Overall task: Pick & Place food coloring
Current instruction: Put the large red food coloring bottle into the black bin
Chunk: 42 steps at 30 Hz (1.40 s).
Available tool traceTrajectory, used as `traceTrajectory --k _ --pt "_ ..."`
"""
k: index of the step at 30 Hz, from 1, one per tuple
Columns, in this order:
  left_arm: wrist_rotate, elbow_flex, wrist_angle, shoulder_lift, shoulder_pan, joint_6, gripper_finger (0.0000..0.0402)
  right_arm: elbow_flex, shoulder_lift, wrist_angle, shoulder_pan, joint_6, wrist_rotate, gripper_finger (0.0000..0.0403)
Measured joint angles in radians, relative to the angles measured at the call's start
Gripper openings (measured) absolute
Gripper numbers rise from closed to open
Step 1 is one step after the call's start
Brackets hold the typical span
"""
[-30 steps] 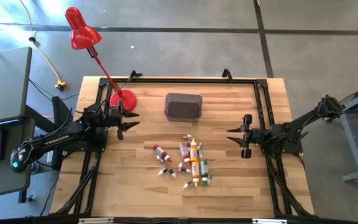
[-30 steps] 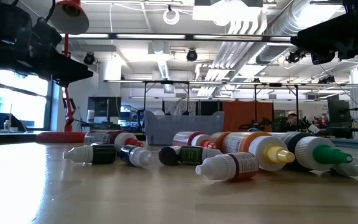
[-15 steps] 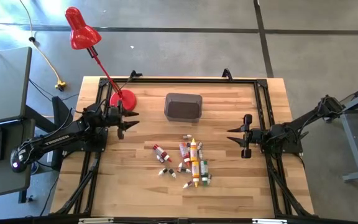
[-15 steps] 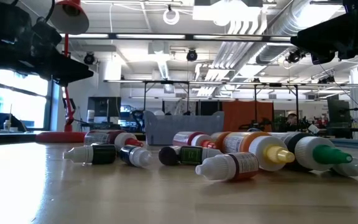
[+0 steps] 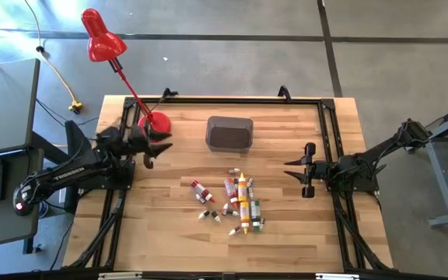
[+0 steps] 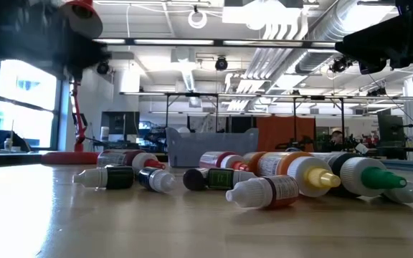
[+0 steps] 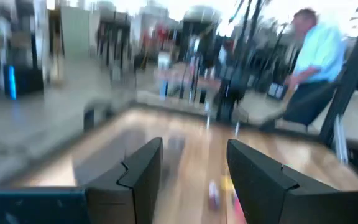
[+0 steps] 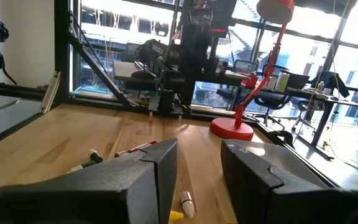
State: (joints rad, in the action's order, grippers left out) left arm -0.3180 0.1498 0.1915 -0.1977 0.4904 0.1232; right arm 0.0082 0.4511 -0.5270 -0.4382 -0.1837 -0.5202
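Several tiny food coloring bottles (image 5: 236, 204) lie on their sides in a loose heap at the table's middle, toward the near edge; in the low view the bottles (image 6: 264, 175) show red, yellow, green and dark caps. My left gripper (image 5: 155, 148) hovers open above the table's left side, next to the lamp base, with nothing between its fingers (image 7: 143, 171). My right gripper (image 5: 304, 169) waits open at the table's right side, clear of the bottles, its fingers (image 8: 160, 165) empty.
A dark grey rectangular tub (image 5: 229, 133) stands behind the bottles toward the far edge. A red desk lamp has its round base (image 5: 154, 123) on the table's far left and its head (image 5: 99, 35) beyond the table. A person (image 7: 312, 68) stands beyond the table.
My left gripper has risen from the table's left side and tipped its fingers upward, mostly in the last half second, still open. The bottles and my right arm have kept still.
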Motion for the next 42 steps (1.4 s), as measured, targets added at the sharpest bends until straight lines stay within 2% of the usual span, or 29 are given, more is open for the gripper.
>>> traceTrajectory --k 4,10,14,17,20,24,28,36,38,42 --pt "-0.007 0.17 -0.168 -0.084 0.0 -0.063 0.0177 0.0 0.0 0.0 0.0 0.0 0.0 0.0117" --pt "-0.031 0.391 -0.414 -0.306 -0.001 -0.153 0.0177 0.0 0.0 -0.004 0.0 0.0 -0.005 0.0117" --pt "-0.099 0.468 -0.41 -0.45 -0.035 -0.297 0.0177 0.0 0.0 -0.022 0.0 -0.065 0.012 0.0117" --pt "-0.106 0.506 -0.392 -0.552 -0.099 -0.385 0.0177 0.0 0.0 -0.023 0.0 -0.165 0.027 0.0117" --pt "-0.071 0.515 -0.394 -0.657 -0.19 -0.408 0.0177 0.0 0.0 -0.023 0.0 -0.186 0.005 0.0117" --pt "-0.046 0.516 -0.366 -0.777 -0.327 -0.407 0.0177 0.0 0.0 -0.023 0.0 -0.078 0.035 0.0117" --pt "0.055 0.517 -0.366 -0.883 -0.448 -0.361 0.0177 0.0 0.0 -0.057 0.0 0.004 0.055 0.0117" --pt "0.14 0.528 -0.297 -1.09 -0.591 -0.232 0.0177 0.0 0.001 -0.076 0.0 -0.048 0.055 0.0117" --pt "0.206 0.576 -0.344 -1.141 -0.619 -0.244 0.0177 0.0 0.0 -0.076 0.0 -0.079 0.055 0.0117" --pt "0.306 0.75 -0.62 -1.261 -0.658 -0.284 0.0177 0.001 0.0 -0.083 0.0 -0.147 0.053 0.0117"
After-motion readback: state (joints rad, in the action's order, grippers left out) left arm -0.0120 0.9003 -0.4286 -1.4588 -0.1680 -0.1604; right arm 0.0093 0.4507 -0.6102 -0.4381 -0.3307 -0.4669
